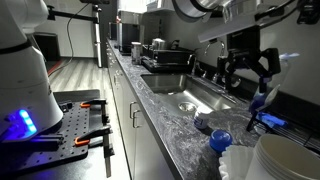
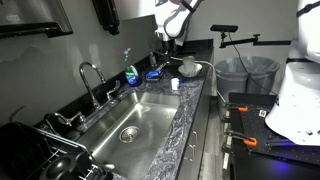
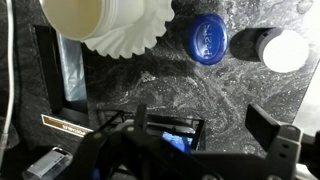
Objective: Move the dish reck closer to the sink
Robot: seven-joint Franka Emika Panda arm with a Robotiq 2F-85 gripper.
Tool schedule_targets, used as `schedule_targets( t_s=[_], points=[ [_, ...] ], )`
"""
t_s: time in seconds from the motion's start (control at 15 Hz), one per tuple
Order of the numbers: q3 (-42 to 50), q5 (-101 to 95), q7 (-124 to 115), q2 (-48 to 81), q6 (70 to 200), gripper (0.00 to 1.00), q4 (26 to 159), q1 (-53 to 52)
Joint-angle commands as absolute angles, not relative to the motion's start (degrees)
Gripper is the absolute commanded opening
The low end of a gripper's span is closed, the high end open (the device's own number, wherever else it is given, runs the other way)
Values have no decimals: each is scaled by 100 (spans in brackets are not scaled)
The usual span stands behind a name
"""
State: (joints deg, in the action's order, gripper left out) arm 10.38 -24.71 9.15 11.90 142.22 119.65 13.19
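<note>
Black wire dish reck (image 3: 150,122), one, with one blue piece (image 3: 176,142), lies directly under claw (image 3: 180,135), between its two fingers (image 3: 272,135). Jaws stand wide apart; touch with reck not clear. Beyond claw on grey countertop (image 3: 200,90): one stack of white bowls (image 3: 110,25), one blue lid (image 3: 208,40), one white cap (image 3: 285,50). One sink (image 2: 150,105) with one faucet (image 2: 90,80), well apart from claw.

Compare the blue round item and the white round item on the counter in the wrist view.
Colour: the blue item is deep blue; the white item is white, with a dark part at its left side. Place: the blue item sits just beside the bowls; the white item lies farther from them, near the picture's right edge. Both look round from above and rest on the grey marbled counter.
</note>
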Motion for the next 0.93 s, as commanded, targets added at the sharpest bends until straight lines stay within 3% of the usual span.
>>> schedule_targets(
  t_s=[0.0,0.6,0.87],
  points=[
    [954,-1885,1853,1678,14134,100,11394,1394],
    [563,-648,3325,2506,13579,100,10279,1742],
    [636,-785,3126,2429,13764,100,10485,1681]
  ],
)
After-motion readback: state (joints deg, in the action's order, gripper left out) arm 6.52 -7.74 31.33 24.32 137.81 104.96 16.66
